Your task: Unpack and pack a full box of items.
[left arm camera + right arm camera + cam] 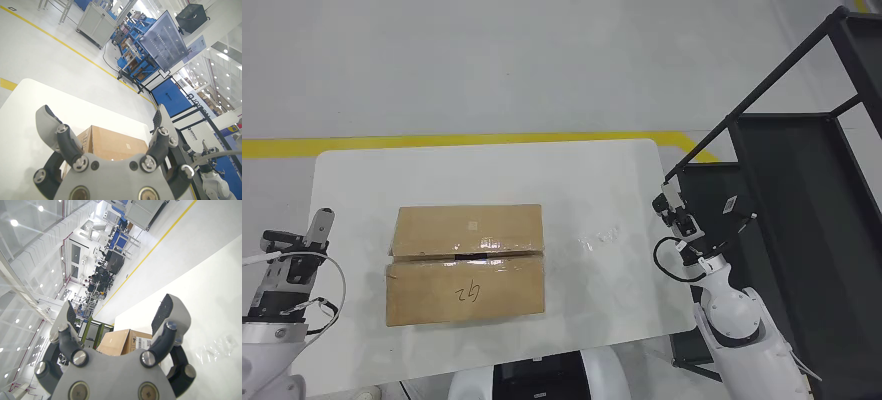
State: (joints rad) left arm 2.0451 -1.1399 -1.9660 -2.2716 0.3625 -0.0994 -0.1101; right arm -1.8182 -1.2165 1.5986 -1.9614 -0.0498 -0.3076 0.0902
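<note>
Two grippers in play, one on each side, and both sit about midway between the table's near and far edges. The left gripper point(297, 232) is at the table's left edge. In its own wrist view point(102, 111) the fingers point(44, 121) are spread wide with nothing between them, touching nothing. The right gripper point(672, 205) is at the right edge, and it's the same story point(118, 303): fingers point(170, 313) splayed wide, empty, clear of everything. Between the two arms stands one cardboard box point(467, 265), on the white table point(602, 180), a little left of centre. Its two top flaps are down and meet along a taped seam, and there's a handwritten mark on the nearer flap. Each wrist view looks past its fingers at one end of the box. Just right of the box lies one scrap of clear plastic film point(599, 237), flat on the tabletop, apart from the box. Off to the right stands one dark metal rack point(802, 190), and beyond the table's far edge one yellow line point(442, 145) crosses the floor.
</note>
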